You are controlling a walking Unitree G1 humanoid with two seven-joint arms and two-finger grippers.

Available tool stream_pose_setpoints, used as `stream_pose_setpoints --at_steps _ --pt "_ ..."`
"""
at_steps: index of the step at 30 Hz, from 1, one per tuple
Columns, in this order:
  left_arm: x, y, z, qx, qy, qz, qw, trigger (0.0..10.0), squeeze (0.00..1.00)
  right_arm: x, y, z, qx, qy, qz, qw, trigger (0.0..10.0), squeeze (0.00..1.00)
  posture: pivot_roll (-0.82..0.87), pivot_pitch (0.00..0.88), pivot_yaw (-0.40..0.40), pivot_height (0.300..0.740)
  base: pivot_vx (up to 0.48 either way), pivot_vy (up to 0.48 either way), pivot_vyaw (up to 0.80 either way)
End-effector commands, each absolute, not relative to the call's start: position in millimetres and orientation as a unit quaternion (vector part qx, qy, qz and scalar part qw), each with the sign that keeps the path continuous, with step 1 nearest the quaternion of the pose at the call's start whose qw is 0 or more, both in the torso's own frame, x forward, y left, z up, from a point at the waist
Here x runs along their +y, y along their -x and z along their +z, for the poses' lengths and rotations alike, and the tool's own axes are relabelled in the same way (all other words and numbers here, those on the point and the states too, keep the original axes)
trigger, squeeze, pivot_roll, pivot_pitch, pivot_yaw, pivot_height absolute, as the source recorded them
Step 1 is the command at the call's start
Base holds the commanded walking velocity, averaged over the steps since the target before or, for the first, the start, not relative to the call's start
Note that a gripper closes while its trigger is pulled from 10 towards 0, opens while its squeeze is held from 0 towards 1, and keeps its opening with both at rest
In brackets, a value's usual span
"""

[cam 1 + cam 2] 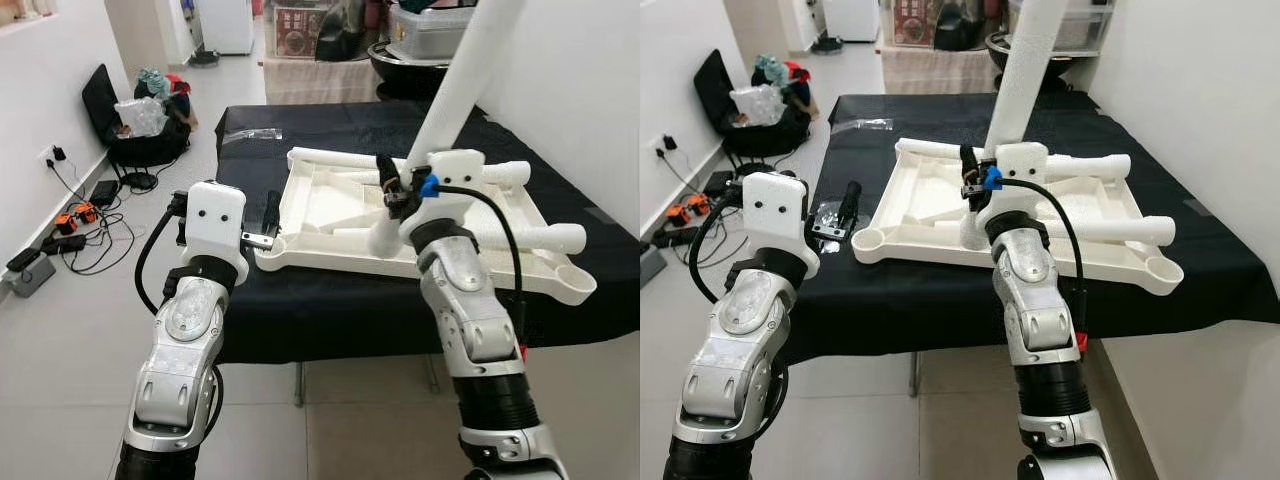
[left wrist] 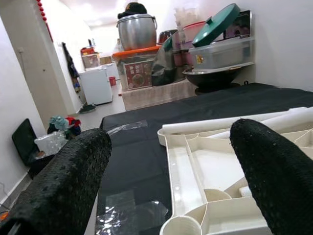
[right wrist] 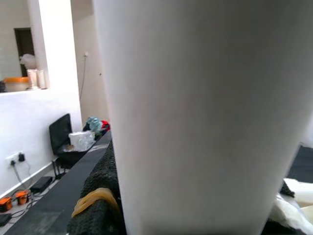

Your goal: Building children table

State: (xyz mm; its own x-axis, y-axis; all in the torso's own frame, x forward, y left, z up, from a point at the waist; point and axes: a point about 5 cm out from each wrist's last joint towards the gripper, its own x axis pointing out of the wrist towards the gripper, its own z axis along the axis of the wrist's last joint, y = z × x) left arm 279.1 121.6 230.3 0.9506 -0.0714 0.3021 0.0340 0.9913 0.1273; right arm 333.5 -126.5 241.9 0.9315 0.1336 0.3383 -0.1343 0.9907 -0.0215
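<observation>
A white plastic child's tabletop (image 1: pixel 330 262) lies upside down on a black-covered table (image 1: pixel 330 310). My right gripper (image 1: pixel 392 195) is shut on a long white leg tube (image 1: pixel 462 80), which stands tilted with its foot at the tabletop's near rim. In the right wrist view the leg (image 3: pixel 195 112) is right against the black fingers (image 3: pixel 100 196). My left gripper (image 1: pixel 270 215) is open just left of the tabletop's near left corner, with the round corner socket (image 2: pixel 180 226) ahead of its fingers (image 2: pixel 63 181). Other white legs (image 1: pixel 540 238) lie across the tabletop.
A clear plastic bag (image 1: pixel 250 135) lies on the cloth at the far left. On the floor to the left are a black chair with bags (image 1: pixel 130 120) and a power strip with cables (image 1: pixel 60 225). Pots and bins (image 2: pixel 137 29) stand behind the table; a wall runs along the right.
</observation>
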Motion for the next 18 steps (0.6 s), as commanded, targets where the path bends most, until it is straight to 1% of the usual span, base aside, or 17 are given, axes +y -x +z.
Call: stream_pose_setpoints --at_steps 1,8,18 --pt "121.4 -279.2 224.2 -0.145 -0.061 -0.026 0.987 10.0 0.00 -122.2 -333.6 248.4 -0.187 -0.003 0.080 0.979 10.0 0.00 0.01 0.000 -0.034 0.740 0.326 0.000 0.00" --pt "119.8 -280.6 223.8 -0.151 -0.074 -0.028 0.985 10.0 0.00 -115.1 -335.5 250.2 -0.193 -0.007 0.094 0.977 10.0 0.00 0.01 0.000 -0.043 0.740 0.319 0.000 0.00" --pt "121.8 -280.7 221.8 -0.150 -0.078 -0.025 0.985 10.0 0.00 -113.9 -335.5 253.0 -0.199 -0.010 0.094 0.975 10.0 0.00 0.01 0.000 -0.045 0.740 0.319 0.000 0.00"
